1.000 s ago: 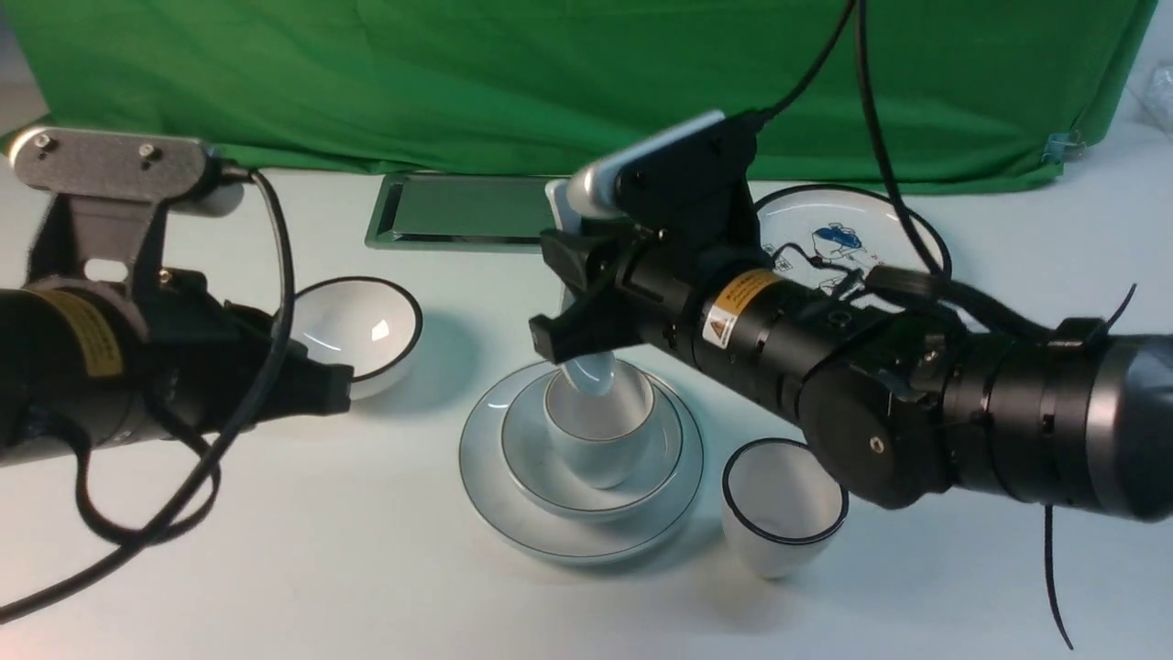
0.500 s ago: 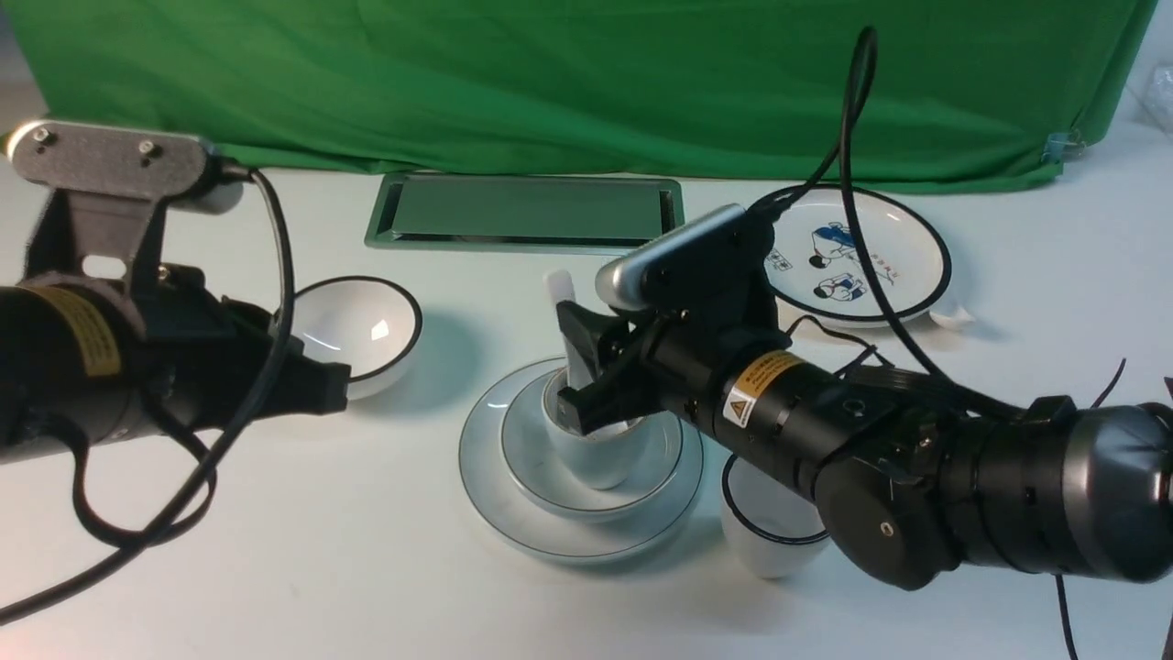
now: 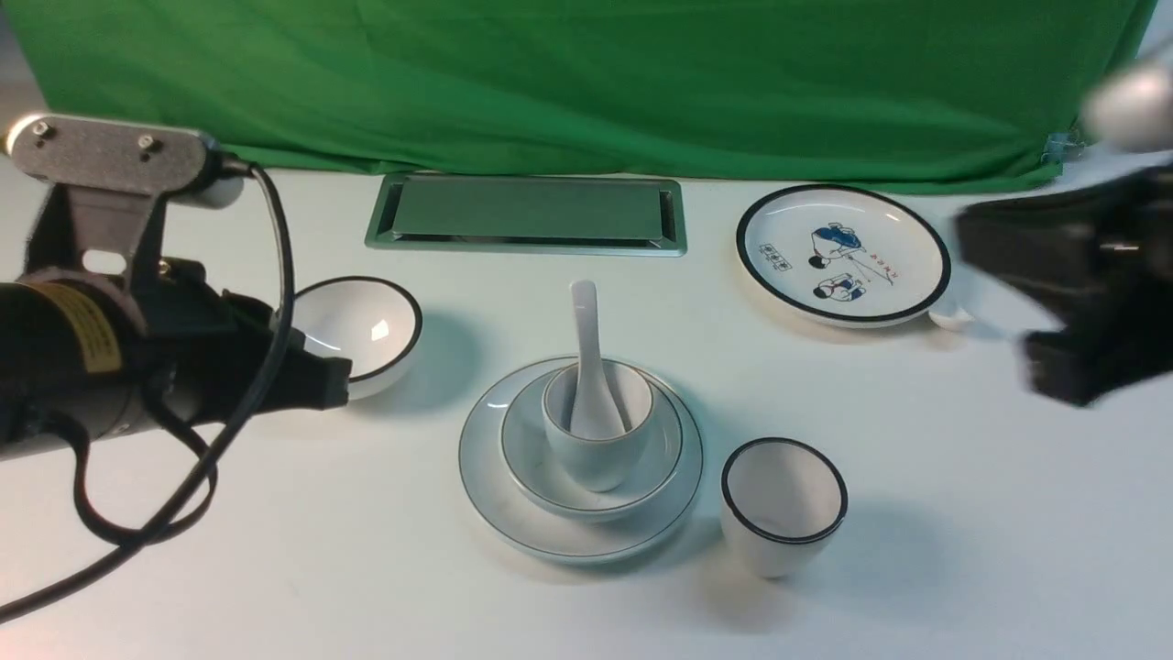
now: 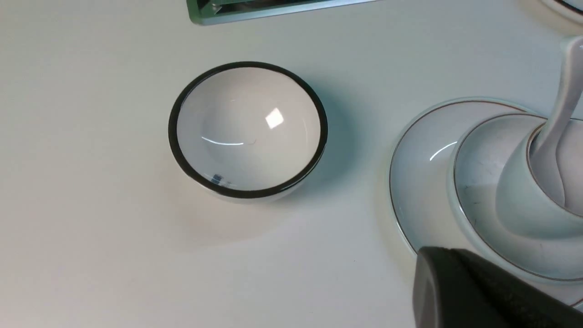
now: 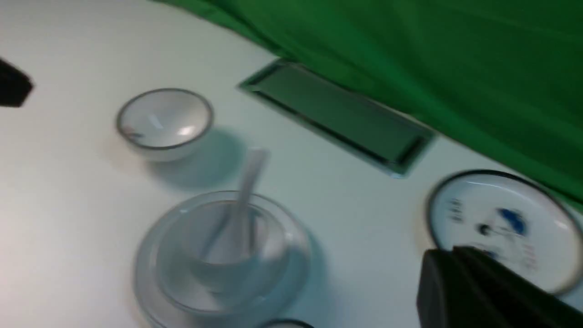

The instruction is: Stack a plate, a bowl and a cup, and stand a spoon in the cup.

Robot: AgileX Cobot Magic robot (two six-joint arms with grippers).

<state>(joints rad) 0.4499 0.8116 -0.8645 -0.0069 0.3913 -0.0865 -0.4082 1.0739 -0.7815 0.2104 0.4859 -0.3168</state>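
Centrally on the desk (image 3: 275, 568) sits the finished stack: the plate (image 3: 481, 481) lies flat, the bowl (image 3: 524, 458) rests inside it, and the cup (image 3: 596, 463) stands upright in the bowl. The spoon (image 3: 584, 339) stands in the cup, scoop down, with its handle rising above the rim and leaning slightly toward the green cloth (image 3: 550, 82).

The right claw (image 3: 994, 302) hangs well off to the right of the stack, near the picture plate (image 3: 788, 220). It is smeared by motion, but its two dark fingers look parted and nothing sits between them.

The left claw (image 3: 334, 385) hovers above the desk to the left, just in front of the black-rimmed bowl (image 3: 357, 330) and apart from the plate. It grips nothing that can be seen, and whether its fingers are spread or closed cannot be told, since the left wrist view shows only one dark finger.

A black-rimmed cup (image 3: 782, 513) stands just right of the plate, not touching it.
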